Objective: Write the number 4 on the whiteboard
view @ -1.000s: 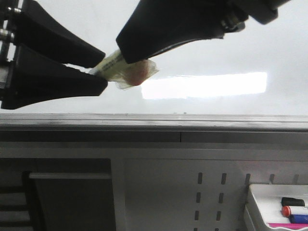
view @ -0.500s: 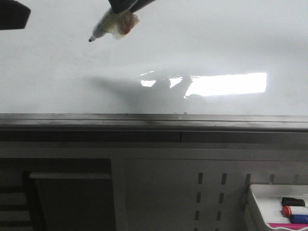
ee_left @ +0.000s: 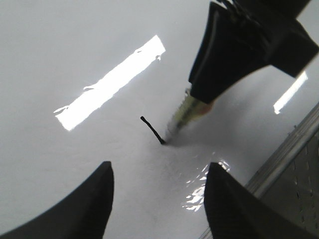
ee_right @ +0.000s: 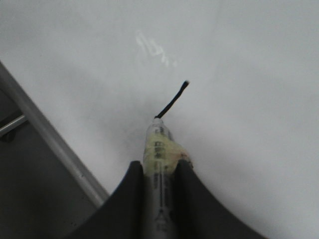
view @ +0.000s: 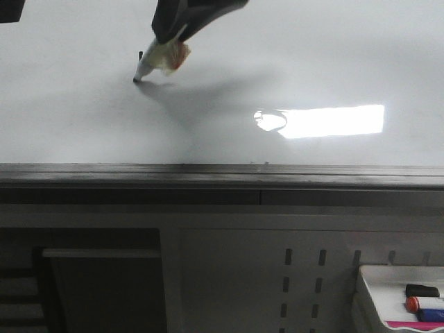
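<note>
Here the right tool grips a marker, tip touching the whiteboard at a short stroke.

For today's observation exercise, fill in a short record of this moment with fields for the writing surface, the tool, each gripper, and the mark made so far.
surface: whiteboard, glossy, with a bright glare patch
tool: marker, tip touching the board
right gripper: fingers shut on the marker
left gripper: fingers open, holding nothing, near the tip
mark so far: one short black stroke, ending at the marker tip; the number 4 is not complete
also in view: tray of coloured markers below the board
</note>
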`<state>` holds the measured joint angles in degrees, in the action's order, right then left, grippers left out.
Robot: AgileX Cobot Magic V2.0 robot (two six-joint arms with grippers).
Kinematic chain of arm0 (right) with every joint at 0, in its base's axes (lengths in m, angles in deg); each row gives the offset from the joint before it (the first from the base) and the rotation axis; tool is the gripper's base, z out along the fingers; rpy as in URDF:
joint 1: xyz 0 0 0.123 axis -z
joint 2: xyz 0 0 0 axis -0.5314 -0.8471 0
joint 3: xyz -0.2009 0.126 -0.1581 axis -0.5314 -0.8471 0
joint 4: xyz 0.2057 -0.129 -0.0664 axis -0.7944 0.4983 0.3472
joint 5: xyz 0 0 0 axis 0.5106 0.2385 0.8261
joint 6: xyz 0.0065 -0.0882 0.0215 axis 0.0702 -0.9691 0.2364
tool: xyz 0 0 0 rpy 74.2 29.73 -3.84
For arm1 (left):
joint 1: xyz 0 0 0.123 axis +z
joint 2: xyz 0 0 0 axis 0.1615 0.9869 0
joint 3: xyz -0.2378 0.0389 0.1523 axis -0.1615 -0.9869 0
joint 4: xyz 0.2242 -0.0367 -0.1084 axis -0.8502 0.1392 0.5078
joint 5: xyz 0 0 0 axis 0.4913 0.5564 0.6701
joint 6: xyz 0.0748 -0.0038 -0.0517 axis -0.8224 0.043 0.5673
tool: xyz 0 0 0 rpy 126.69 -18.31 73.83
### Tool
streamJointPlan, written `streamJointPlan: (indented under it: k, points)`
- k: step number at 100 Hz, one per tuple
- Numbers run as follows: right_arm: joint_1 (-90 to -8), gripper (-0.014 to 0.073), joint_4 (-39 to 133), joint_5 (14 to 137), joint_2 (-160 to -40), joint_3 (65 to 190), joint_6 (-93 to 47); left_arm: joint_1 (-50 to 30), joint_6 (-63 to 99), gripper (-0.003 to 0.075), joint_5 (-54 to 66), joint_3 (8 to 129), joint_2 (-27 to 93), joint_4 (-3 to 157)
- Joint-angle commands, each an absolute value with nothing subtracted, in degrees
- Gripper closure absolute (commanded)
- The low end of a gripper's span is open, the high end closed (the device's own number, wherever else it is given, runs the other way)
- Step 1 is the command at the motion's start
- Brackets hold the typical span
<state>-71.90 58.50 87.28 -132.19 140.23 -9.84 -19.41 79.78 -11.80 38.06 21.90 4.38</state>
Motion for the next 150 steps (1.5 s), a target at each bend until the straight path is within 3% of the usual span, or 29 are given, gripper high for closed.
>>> streamJointPlan:
  k: [1,41,81,103,126,150]
  points:
    - [-72.6,0.0659,58.5,84.2,-130.2,139.3,-10.1,-19.6,80.4,0.0355,-14.4,39.8,21.5,5.5]
    - [-66.7,0.0659,59.6,93.7,-123.9,138.7,-10.1,-19.6,80.4,0.0355,-14.4,39.8,21.5,5.5]
    - [-69.0,0.0659,60.7,87.4,-127.1,144.9,-10.6,-19.6,80.4,0.0355,-14.4,39.8,21.5,5.5]
    - [-70.5,0.0659,56.4,102.5,-129.2,143.3,-10.6,-19.6,80.4,0.0355,-14.4,39.8,21.5,5.5]
    - [-72.2,0.0659,56.2,100.7,-127.9,142.9,-10.6,-19.7,80.4,0.0355,-15.3,39.8,21.7,5.5]
    - [-77.2,0.0659,56.2,101.9,-123.9,143.4,-14.7,-21.7,80.4,0.0355,-25.8,37.5,30.0,-1.3]
